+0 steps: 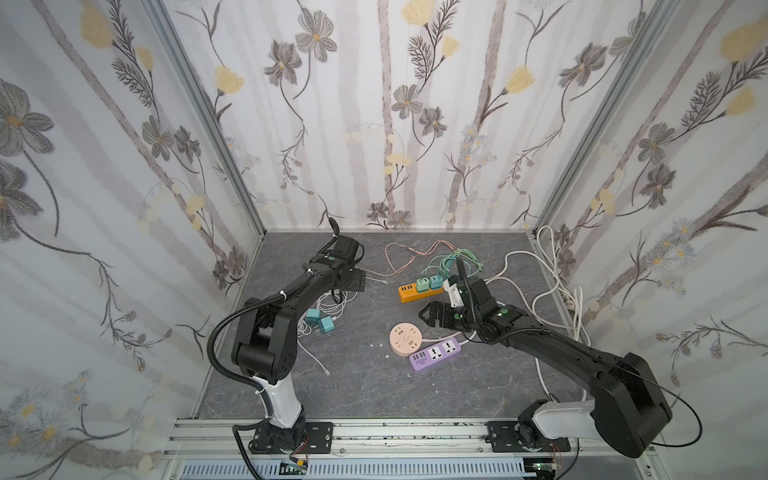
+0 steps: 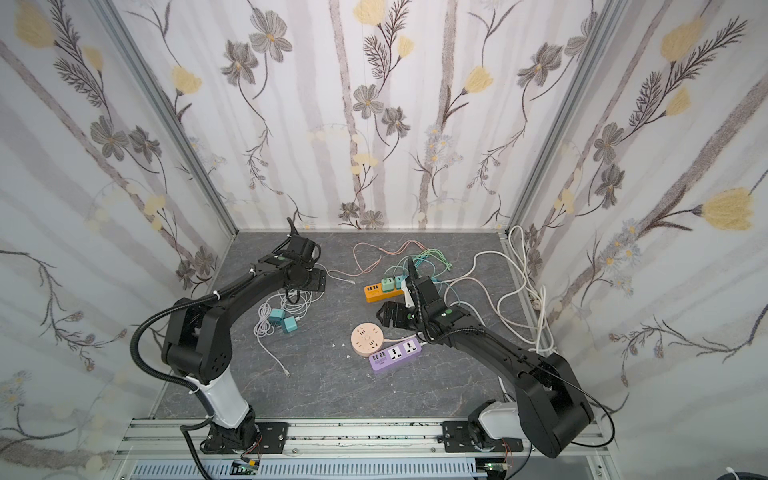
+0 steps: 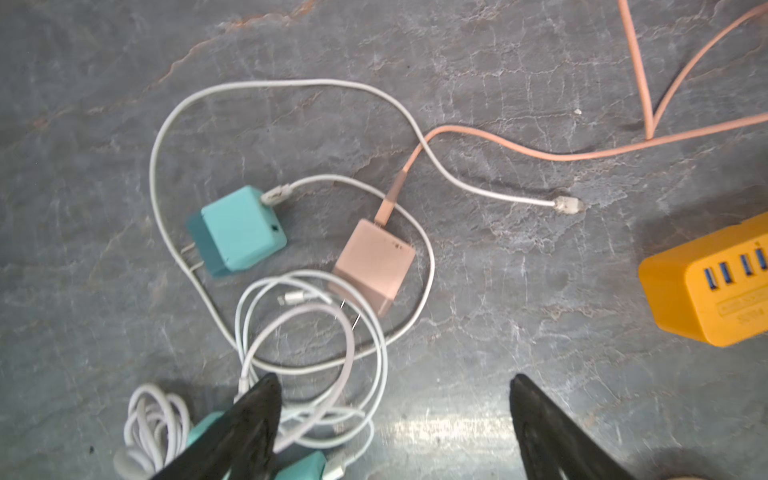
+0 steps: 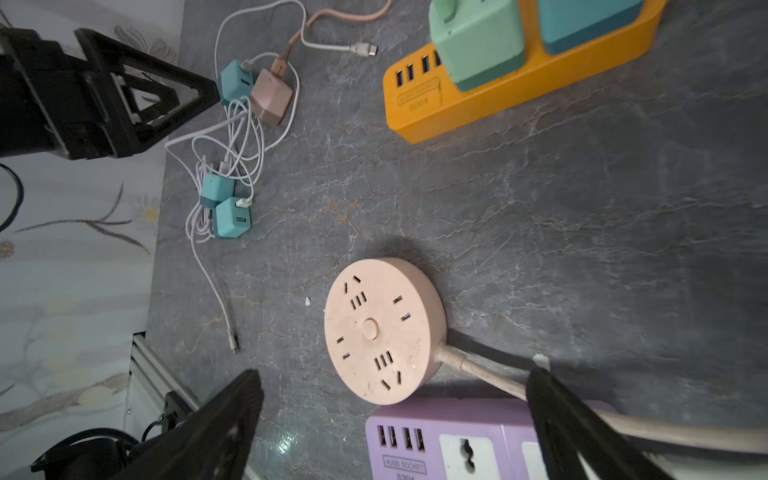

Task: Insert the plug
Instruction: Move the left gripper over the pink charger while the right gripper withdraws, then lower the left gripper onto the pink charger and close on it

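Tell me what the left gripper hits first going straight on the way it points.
Probably the white cable loop, then the pink charger inside it; the left gripper points down at them, though depth is unclear.

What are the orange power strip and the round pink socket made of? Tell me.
Orange power strip: looks like moulded plastic, smooth and slightly glossy, with rounded edges and embossed lettering.
Round pink socket: probably matte plastic; its face looks dull and scuffed, with cleanly cut slots.
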You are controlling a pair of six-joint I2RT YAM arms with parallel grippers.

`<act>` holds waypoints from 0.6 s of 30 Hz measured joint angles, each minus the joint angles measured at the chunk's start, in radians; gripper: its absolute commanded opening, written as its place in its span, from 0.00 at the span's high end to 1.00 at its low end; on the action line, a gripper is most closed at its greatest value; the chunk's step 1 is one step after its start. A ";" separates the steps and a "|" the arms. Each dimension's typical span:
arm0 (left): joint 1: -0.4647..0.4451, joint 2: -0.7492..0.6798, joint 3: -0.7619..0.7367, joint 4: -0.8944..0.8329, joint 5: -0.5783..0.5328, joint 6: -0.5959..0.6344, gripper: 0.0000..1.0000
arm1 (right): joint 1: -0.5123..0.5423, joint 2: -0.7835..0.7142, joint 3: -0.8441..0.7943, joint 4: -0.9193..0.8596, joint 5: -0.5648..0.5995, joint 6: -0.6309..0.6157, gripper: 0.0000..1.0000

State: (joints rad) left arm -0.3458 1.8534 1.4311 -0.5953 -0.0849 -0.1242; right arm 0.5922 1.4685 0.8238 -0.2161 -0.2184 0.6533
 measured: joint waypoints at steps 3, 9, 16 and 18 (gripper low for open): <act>0.015 0.118 0.130 -0.076 0.039 0.055 0.21 | -0.001 -0.050 -0.005 -0.011 0.074 -0.002 0.01; 0.053 0.258 0.293 -0.190 0.099 0.148 0.29 | -0.005 -0.140 -0.028 -0.026 0.174 -0.026 0.01; 0.086 0.337 0.349 -0.240 0.165 0.213 0.35 | -0.048 -0.201 -0.071 -0.050 0.275 -0.021 0.00; 0.088 0.344 0.349 -0.248 0.167 0.225 0.37 | -0.063 -0.205 -0.071 -0.054 0.280 -0.018 0.01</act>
State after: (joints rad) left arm -0.2581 2.1975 1.7802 -0.8429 0.0822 0.1009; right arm 0.5297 1.2636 0.7532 -0.2703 0.0612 0.6353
